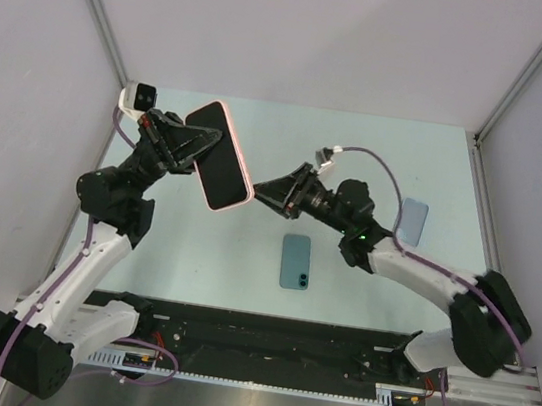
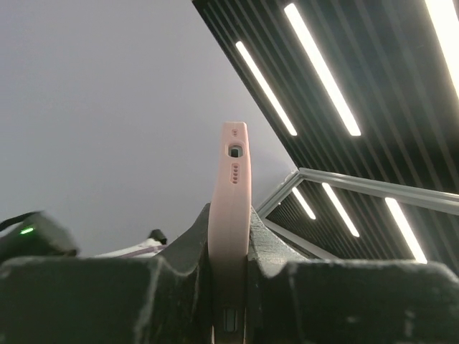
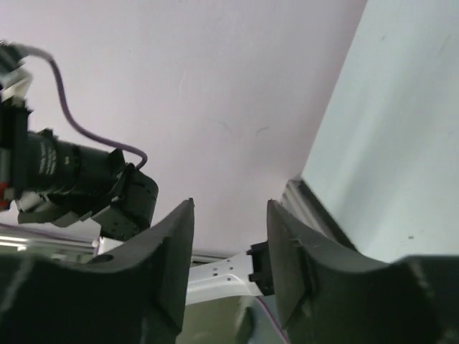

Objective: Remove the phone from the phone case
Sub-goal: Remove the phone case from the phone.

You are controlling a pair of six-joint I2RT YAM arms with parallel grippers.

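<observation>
Top external: the left gripper (image 1: 198,149) is clamped on the pink phone case (image 1: 240,154), holding it clear of the table (image 1: 193,253) and tilted. The phone (image 1: 221,161) is seated in the case, dark screen toward the camera. We judge the lift is there to give the other arm room around the rim. The right gripper (image 1: 261,190) sits just beside the case's lower corner; we cannot tell if it touches. A teal phone (image 1: 295,261) lies flat on the table. A pale blue flat item (image 1: 412,221), phone or case we cannot tell, lies further right.

Left wrist: the case is seen edge-on, its port cut-outs facing the camera. The fingers (image 2: 179,261) press on its front and back faces. We judge this grip pins the phone where it is clamped, so any peel has to start at a free corner.

Right wrist: the fingers (image 3: 168,265) stand apart with nothing between them. The phone is out of this view; wall, table edge and part of the left arm show. We read the spread jaws as set ready to take the rim
</observation>
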